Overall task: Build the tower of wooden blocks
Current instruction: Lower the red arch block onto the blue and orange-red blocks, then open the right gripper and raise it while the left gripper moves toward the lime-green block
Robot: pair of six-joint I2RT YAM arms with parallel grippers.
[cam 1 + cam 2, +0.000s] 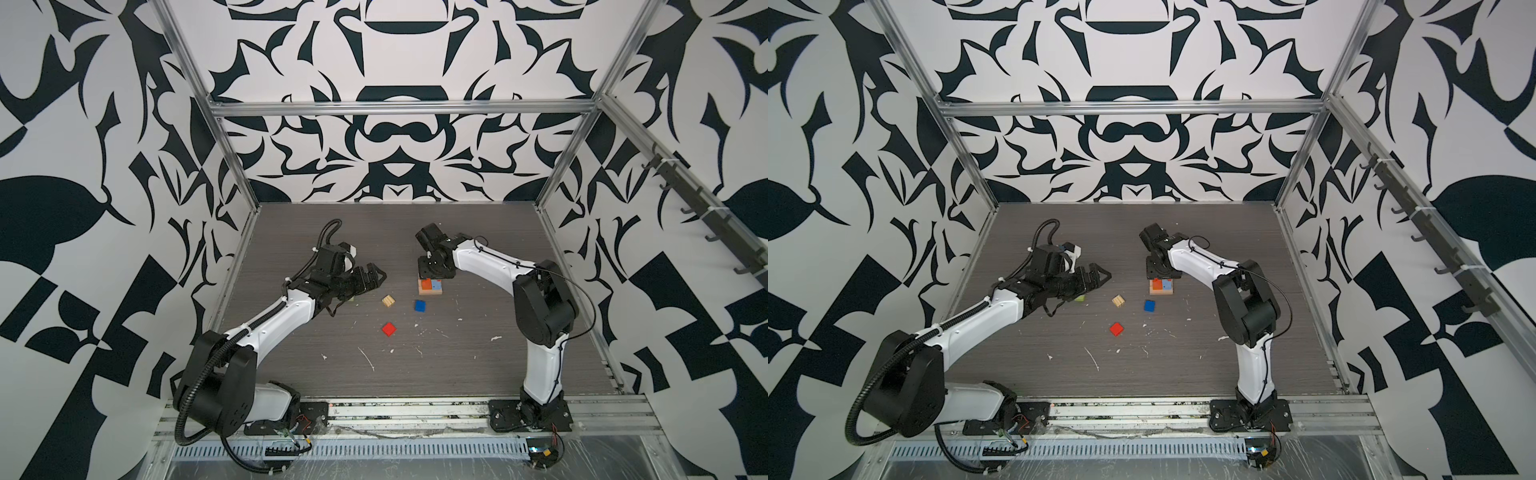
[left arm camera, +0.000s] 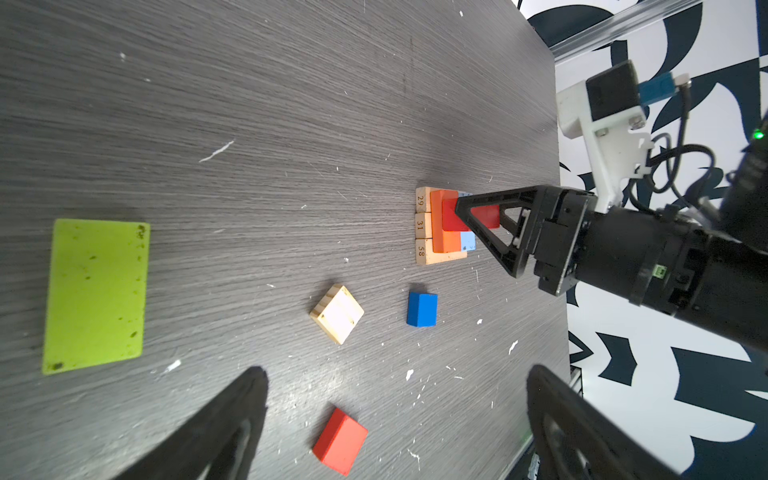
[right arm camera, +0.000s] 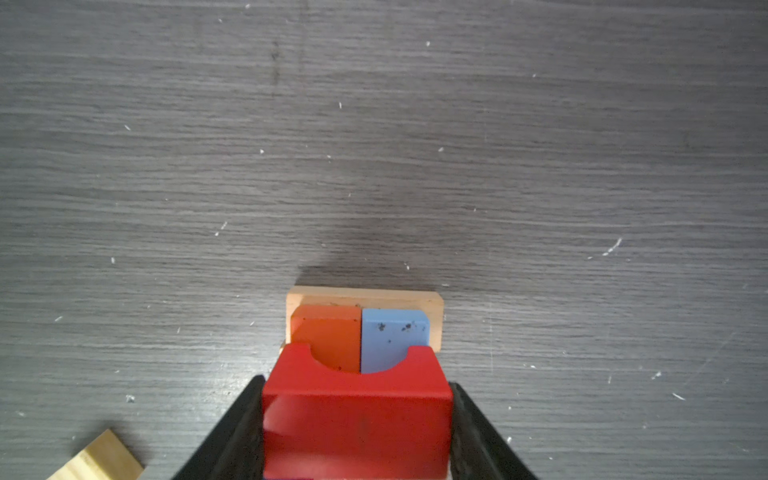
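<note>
tower: the wood block tower [image 1: 430,286] stands on the surface directly under the right claw. Its tan base [image 3: 365,297] carries an orange block [image 3: 328,332] and a light blue block [image 3: 392,332] side by side.
right claw: the right claw [image 3: 357,382] straddles a red arch block [image 3: 357,419] over the tower's second layer, fingers against both its sides.
seating: can't tell whether the red block rests fully on the orange/blue pair. Confirm contact before letting go.
alignment: keep it square across the orange/blue seam.
release: open evenly and lift straight up. A dragging finger would likely shift the pair.
left claw: the left claw [image 1: 374,276] is wide open and empty, well left of the tower.
loose: a tan block [image 1: 388,301], dark blue cube [image 1: 420,305] and red block [image 1: 389,328] lie just in front of the tower.
</note>
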